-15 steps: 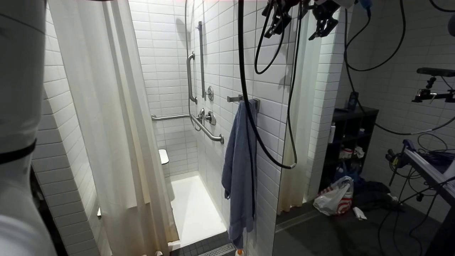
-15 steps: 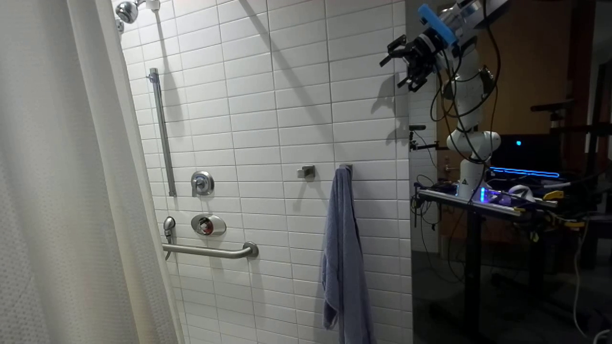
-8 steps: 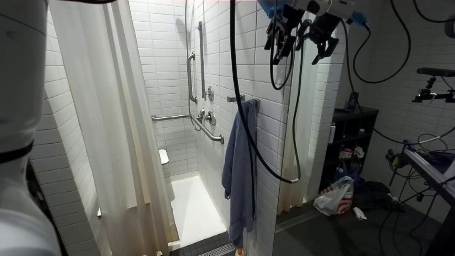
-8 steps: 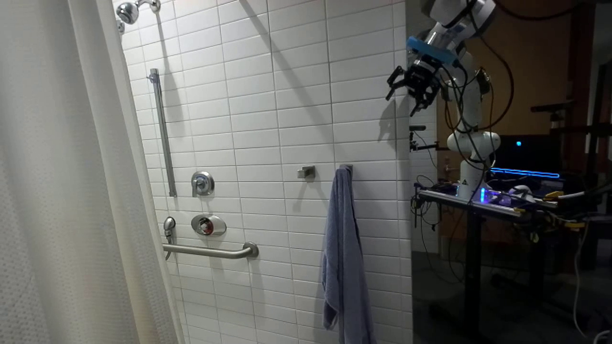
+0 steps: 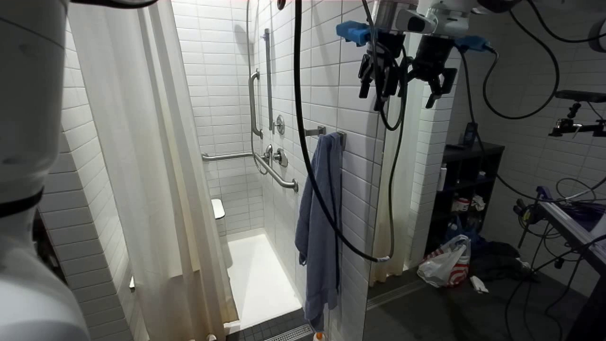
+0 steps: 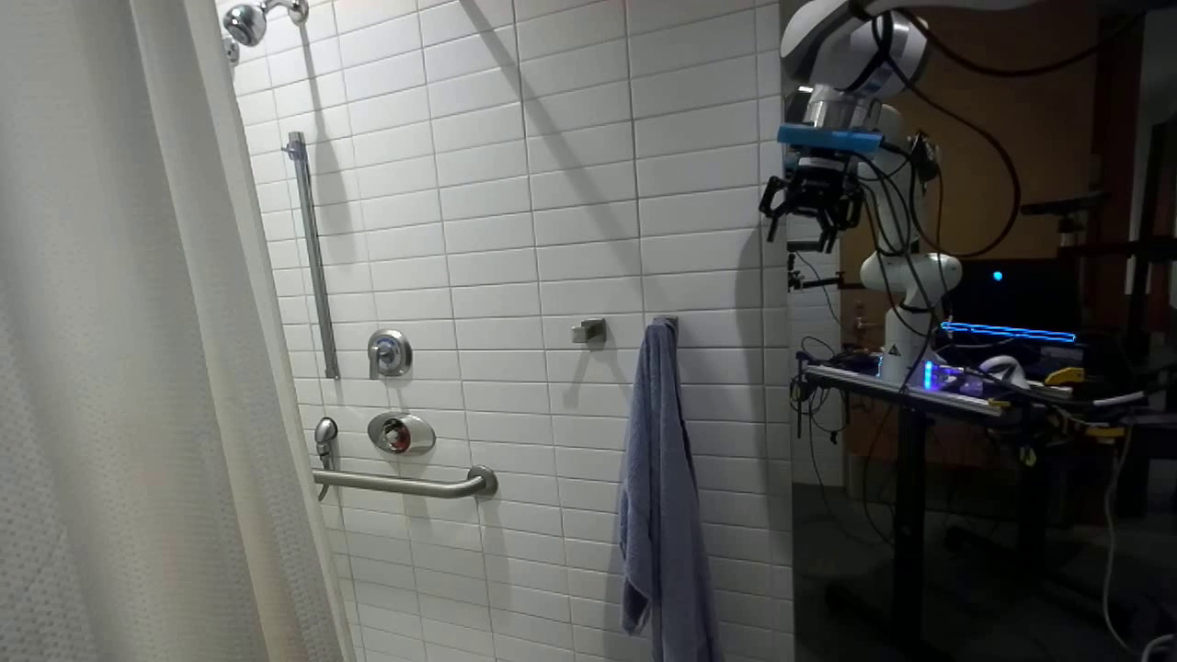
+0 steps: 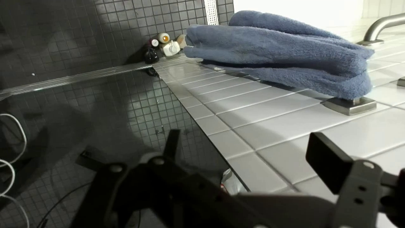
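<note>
Blue terry towel (image 7: 278, 53), hung below and to the shower side of spread jaws

Parted wide at the gripper (image 7: 250, 152), with nothing between the fingers and no contact with the towel. Behind one finger in the wrist view, glossy mirror (image 7: 104, 126); behind the other, white wall tiles (image 7: 278, 126), at a gap too hard to judge.

To approach well, probably best to come down and sideways along the wall, fully parted, and straddle a thick fold instead of pinching a loose edge. Aim below the hook (image 7: 349, 106), away from metal, and slow near the cloth: soft, likely to swing or slide off the tips under a push. Leave room for a fingertip before the hard tile behind.

Lower than the jaws, black cable (image 5: 299, 94), looping across the towel in an exterior view, impossible to tell whether in contact. Keep from snagging on cloth or hook. Just past the towel from the jaws, second hook (image 6: 588, 331), a likely catch for a wide-set finger. Farther along and lower, steel grab bar (image 6: 395, 483). Far below, near the towel's bottom edge, toiletry bottles (image 7: 171, 48) and drain strip (image 7: 211, 12). Well apart from the jaws, on the shower side, pale shower curtain (image 5: 151, 166).
</note>
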Motion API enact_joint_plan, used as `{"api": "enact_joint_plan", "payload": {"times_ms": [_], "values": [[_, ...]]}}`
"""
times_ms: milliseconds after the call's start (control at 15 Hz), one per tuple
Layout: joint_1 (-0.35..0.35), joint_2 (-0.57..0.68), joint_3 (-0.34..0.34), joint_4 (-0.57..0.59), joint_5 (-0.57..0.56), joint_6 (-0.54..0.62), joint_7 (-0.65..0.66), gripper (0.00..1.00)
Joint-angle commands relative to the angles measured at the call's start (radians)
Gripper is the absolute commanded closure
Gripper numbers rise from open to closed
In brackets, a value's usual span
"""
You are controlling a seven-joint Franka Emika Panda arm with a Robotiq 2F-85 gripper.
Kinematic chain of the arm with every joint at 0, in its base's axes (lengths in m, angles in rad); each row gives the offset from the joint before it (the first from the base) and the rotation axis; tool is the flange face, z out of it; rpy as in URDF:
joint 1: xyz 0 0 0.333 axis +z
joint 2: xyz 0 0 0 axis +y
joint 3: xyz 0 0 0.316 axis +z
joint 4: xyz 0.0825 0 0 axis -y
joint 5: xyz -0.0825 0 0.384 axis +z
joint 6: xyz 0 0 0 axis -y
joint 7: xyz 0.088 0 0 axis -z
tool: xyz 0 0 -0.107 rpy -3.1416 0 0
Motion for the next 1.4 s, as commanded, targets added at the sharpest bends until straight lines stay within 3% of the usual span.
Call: {"api": "enact_joint_plan", "payload": {"times_ms": [0,267,667,1067,1133,1333], "values": [[0.000,0.000,0.000,-0.002,0.000,0.000,0.000,0.00],[0.022,0.017,-0.005,0.014,-0.063,0.008,0.021,0.00],[0.134,0.108,-0.020,-0.011,-0.431,0.048,0.202,0.00],[0.176,0.144,0.007,-0.047,-0.762,0.012,0.263,0.00],[0.145,0.161,0.026,-0.021,-0.705,0.014,0.254,0.00],[0.154,0.163,0.026,-0.026,-0.745,0.013,0.254,0.00]]}}
